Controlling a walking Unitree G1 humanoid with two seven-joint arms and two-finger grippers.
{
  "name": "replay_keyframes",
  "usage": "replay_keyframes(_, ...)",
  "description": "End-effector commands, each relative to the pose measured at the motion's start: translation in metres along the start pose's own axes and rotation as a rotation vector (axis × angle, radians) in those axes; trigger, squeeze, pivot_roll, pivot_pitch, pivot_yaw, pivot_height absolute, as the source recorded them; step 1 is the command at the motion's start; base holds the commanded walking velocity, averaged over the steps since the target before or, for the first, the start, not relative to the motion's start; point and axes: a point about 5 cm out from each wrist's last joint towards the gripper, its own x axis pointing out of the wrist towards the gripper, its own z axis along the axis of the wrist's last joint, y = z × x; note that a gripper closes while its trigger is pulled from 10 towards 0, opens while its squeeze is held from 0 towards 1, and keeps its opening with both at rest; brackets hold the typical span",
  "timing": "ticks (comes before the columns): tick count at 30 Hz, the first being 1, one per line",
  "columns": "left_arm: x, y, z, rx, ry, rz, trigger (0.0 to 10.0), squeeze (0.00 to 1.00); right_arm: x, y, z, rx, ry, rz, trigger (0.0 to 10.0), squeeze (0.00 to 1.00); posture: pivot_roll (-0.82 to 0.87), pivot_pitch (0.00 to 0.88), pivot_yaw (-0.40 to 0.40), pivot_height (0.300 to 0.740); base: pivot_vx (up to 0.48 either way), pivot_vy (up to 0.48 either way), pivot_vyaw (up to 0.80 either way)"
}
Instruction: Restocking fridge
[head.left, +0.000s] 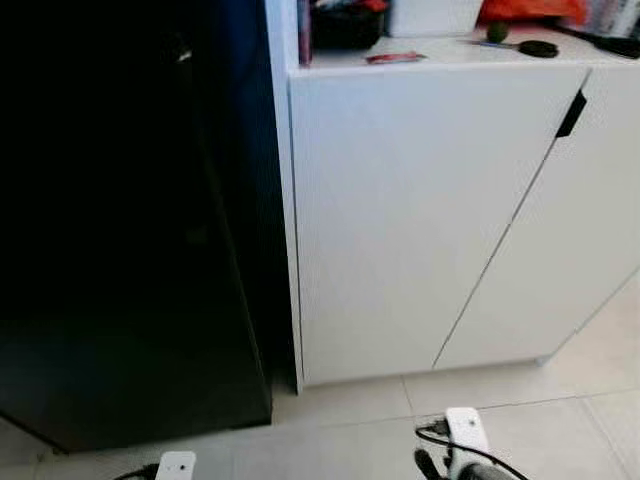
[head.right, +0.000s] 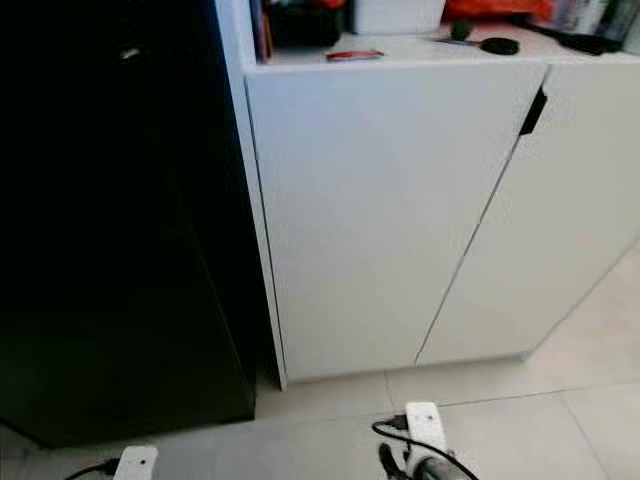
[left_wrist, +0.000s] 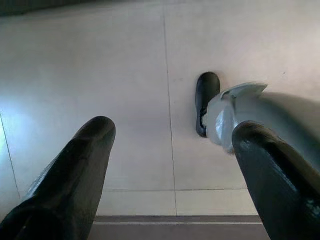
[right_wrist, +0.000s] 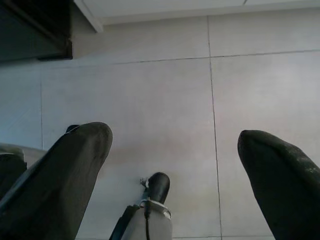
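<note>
Near first: both my arms hang idle at the bottom of the frame, over pale beige floor tiles (head.left: 560, 400). My left gripper (left_wrist: 170, 170) points down at the floor, its two long black fingers (left_wrist: 75, 170) spread wide with nothing between them; one of my black-tipped silver feet shows past them. My right gripper (right_wrist: 175, 170) is the same, fingers wide apart and empty, above the tiles, another foot beneath it. In the head view only the white wrist housings show at the bottom edge, left arm (head.left: 176, 466) at lower left, right arm (head.left: 464, 432) at lower centre-right, with black cable.

Farther: the tall black fridge (head.left: 120, 250) fills the left half of the frame, door closed, standing on the floor. Just beside it, centre to right, a white two-door cabinet (head.left: 420, 220) with a black notch handle (head.left: 571, 115) at upper right.

Farthest, along the top edge: cabinet top clutter, a flat red packet (head.left: 395, 58), a round black lid (head.left: 538, 48), a white box (head.left: 435, 15), something orange (head.left: 530, 9), too cropped to identify.
</note>
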Motion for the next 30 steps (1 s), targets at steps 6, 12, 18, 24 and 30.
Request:
replay_keyframes(6, 0.0002, -0.0016, 0.0000, -0.034, 0.004, 0.002, 10.0, 0.00, -0.0013, -0.0053, -0.0044, 0.023, 0.016, -0.018, 10.0, 0.00, 0.08, 0.000, -0.046, 0.740, 0.000, 0.000, 0.00)
replay_keyframes(12, 0.0001, -0.0013, -0.0015, -0.019, 0.015, -0.001, 10.0, 0.00, -0.0013, -0.0050, -0.0054, 0.004, 0.022, -0.012, 10.0, 0.00, 0.08, 0.000, -0.043, 0.740, 0.000, 0.264, 0.00)
replay_keyframes(18, 0.0000, -0.0007, -0.0028, -0.010, 0.021, -0.001, 10.0, 0.00, -0.0013, -0.0056, -0.0045, -0.032, 0.010, -0.028, 10.0, 0.00, 0.07, 0.000, -0.031, 0.740, 0.000, 0.262, 0.22)
replay_keyframes(24, -0.0002, -0.0001, -0.0040, 0.005, 0.023, -0.003, 10.0, 0.00, -0.0012, -0.0040, -0.0089, 0.038, 0.016, -0.030, 10.0, 0.00, 0.06, 0.000, -0.028, 0.740, 0.000, 0.265, 0.27)
replay_keyframes(30, -0.0003, 0.0002, -0.0051, 0.016, 0.024, -0.007, 10.0, 0.00, -0.0012, -0.0029, -0.0107, 0.032, 0.021, -0.021, 10.0, 0.00, 0.05, 0.000, -0.022, 0.740, 0.000, 0.263, 0.00)
